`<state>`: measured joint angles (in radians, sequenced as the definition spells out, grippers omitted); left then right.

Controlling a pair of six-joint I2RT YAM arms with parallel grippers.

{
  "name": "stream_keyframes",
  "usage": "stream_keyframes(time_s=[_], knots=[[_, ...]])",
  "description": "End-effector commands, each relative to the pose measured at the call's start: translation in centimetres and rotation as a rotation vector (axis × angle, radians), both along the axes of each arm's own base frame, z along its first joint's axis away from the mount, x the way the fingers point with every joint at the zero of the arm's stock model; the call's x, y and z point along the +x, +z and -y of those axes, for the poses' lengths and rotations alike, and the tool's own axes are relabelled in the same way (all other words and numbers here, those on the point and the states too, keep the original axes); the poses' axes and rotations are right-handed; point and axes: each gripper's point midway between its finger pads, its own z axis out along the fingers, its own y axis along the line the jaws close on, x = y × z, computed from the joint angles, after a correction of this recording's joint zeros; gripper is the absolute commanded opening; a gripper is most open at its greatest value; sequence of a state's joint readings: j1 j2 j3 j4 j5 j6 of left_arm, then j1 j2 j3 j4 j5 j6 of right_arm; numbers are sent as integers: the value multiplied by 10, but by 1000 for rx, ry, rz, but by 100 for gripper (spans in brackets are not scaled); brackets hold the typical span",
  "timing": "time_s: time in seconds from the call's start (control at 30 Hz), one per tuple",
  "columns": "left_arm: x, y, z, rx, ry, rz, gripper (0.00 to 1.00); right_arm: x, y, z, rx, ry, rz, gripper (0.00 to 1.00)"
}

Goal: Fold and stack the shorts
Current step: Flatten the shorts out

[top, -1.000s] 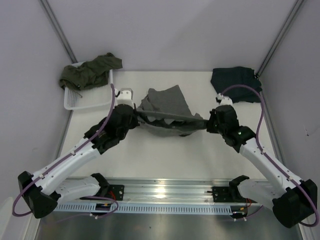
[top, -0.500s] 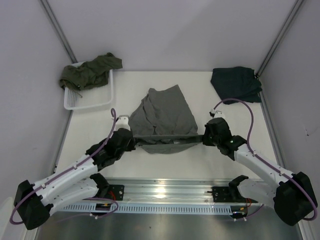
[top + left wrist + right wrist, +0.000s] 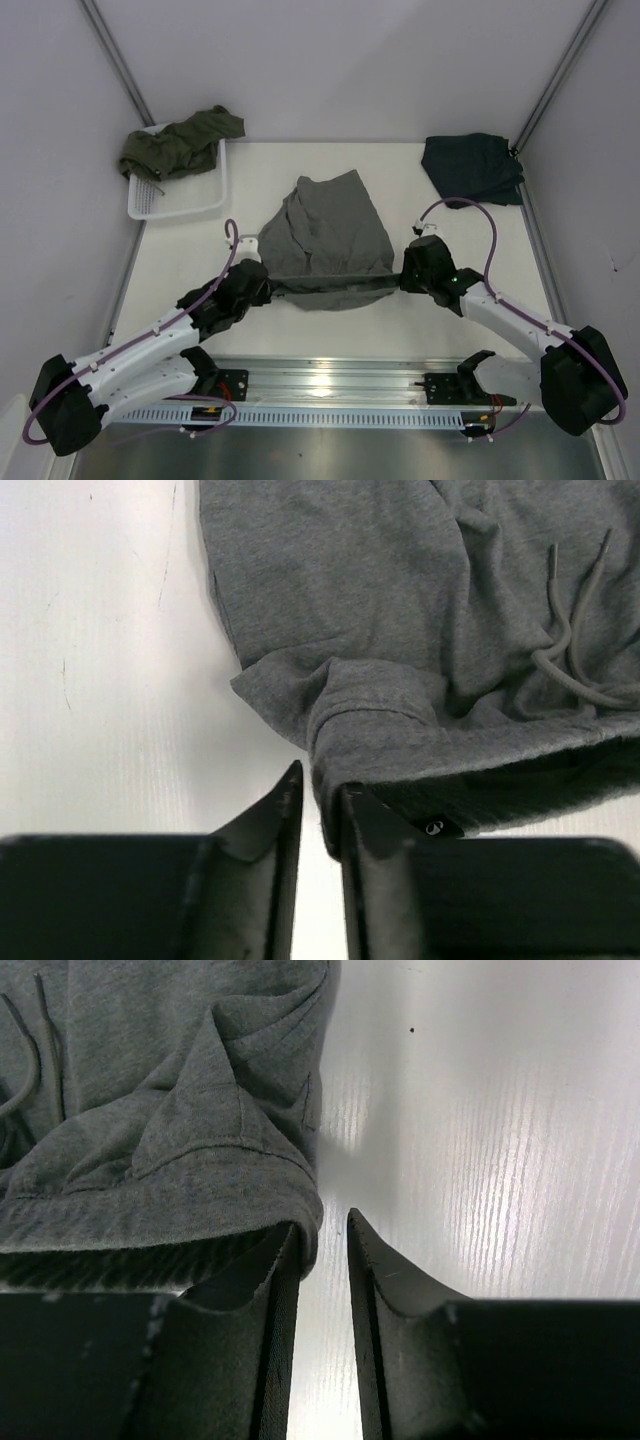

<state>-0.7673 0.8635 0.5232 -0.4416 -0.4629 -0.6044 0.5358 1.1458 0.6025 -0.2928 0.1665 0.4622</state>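
From above, the grey shorts [image 3: 330, 235] are lying spread in the middle of the bench [image 3: 330, 332], with the left pincer [image 3: 266, 285] and right pincer [image 3: 405, 277] sitting at either end of the near waistband [image 3: 330, 277]; olive shorts [image 3: 180, 140] are draping over the basket [image 3: 180, 205] far left, and navy shorts [image 3: 470, 165] are lying far right. The left wrist camera is showing its fingers [image 3: 285, 820] slightly apart, with bench visible between them and the waistband corner touching one. The right wrist camera is showing the same: narrowly open, gripping nothing.

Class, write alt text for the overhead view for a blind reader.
Grey shorts lie spread on the table, left gripper and right gripper at their near corners. Olive shorts drape a white basket far left; navy shorts lie far right.
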Motion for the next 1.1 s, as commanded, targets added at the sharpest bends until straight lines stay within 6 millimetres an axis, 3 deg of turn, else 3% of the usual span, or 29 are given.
stream_keyframes(time_s=[0.0,0.07,0.13,0.2,0.33,0.4,0.5,0.53,0.63,0.77,0.8,0.83,0.87,0.9,0.97,1.0,1.07], knots=[[1,-2,-20,52,72,14,23,6,4,6,-39,-19,34,27],[0,-2,-20,47,71,14,32,5,4,3,-27,-6,36,26],[0,-3,-20,44,71,11,39,5,4,1,-25,-1,32,18],[-1,-4,-20,45,75,6,41,5,4,1,-32,-6,31,8],[0,-8,-19,44,77,1,44,6,6,1,-28,-5,34,2],[1,-10,-18,45,70,-2,40,6,9,0,-25,-4,39,0],[4,-11,-18,56,70,0,7,6,11,3,-37,-14,39,0],[4,-11,-20,62,74,0,0,7,13,4,-41,-17,40,0],[9,10,-18,49,77,35,0,10,31,6,-53,-30,53,0],[21,90,-12,-8,71,140,0,17,87,7,-32,-46,123,0],[21,102,-16,9,72,158,0,24,124,3,8,-43,196,0],[25,132,-15,-16,74,203,0,25,142,3,23,-40,229,0],[24,145,-19,-9,77,219,0,23,157,6,23,-43,241,0],[24,188,-23,-30,79,279,0,26,201,5,63,-45,325,0],[19,215,-30,-34,72,314,0,20,238,10,83,-43,373,0],[13,255,-35,-74,60,377,0,16,277,11,123,-39,447,0],[2,285,-38,-118,15,441,0,1,316,16,180,-20,524,0]])
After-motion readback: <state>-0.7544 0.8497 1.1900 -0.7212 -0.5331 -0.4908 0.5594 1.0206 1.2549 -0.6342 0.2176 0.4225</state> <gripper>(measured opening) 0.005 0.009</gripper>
